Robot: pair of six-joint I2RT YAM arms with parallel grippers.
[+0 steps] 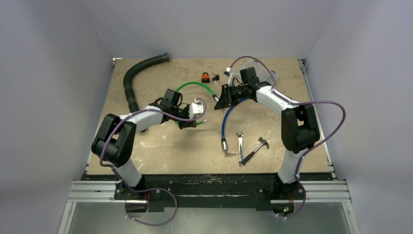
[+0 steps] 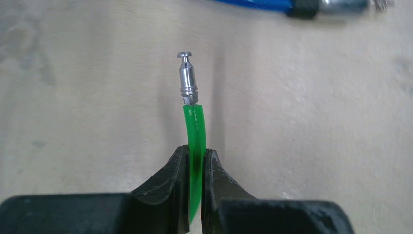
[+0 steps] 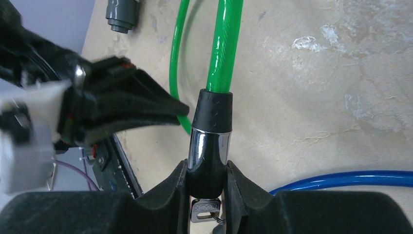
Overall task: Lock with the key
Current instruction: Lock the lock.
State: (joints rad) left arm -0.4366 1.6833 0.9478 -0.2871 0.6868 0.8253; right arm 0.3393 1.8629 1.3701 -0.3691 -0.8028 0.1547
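Note:
A green cable lock (image 1: 195, 86) lies looped on the table. My left gripper (image 1: 193, 120) is shut on the cable's free end (image 2: 195, 129), and its bare metal pin (image 2: 187, 78) sticks out past the fingertips, above the table. My right gripper (image 1: 222, 100) is shut on the lock's chrome and black barrel (image 3: 209, 144), where the green cable (image 3: 225, 48) enters. A key (image 3: 204, 210) sits in the barrel's rear end, between my right fingers. The left gripper (image 3: 126, 105) shows in the right wrist view, just left of the barrel. Pin and barrel are apart.
A blue cable lock (image 1: 225, 119) curves below my right gripper; it also shows in the right wrist view (image 3: 341, 179). An orange and black lock (image 1: 206, 77) with keys (image 1: 215, 76) lies at the back. A wrench (image 1: 239, 141), a hammer (image 1: 255, 151) and a black hose (image 1: 130, 83) lie around.

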